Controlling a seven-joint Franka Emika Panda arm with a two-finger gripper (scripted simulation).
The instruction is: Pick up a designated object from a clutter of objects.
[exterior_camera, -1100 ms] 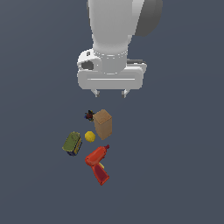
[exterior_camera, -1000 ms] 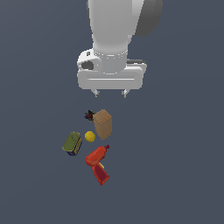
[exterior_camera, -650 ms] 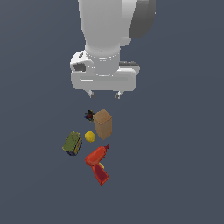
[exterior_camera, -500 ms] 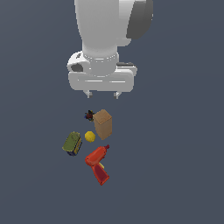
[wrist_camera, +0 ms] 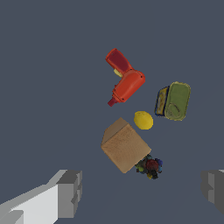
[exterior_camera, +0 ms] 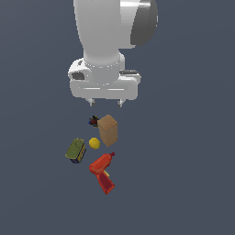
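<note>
The small rounded-rectangular olive-green-topped tin can with dark blue sides (exterior_camera: 75, 151) lies just beside 1 yellow ball (exterior_camera: 94, 143), apart from it, while the white gripper (exterior_camera: 106, 103) hangs above, jaws spread wide and empty; stiff, probably light and slick, it suits a pinch across its 2 long sides.

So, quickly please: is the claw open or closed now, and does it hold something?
Claw: open, holding nothing, above the tan box.
</note>
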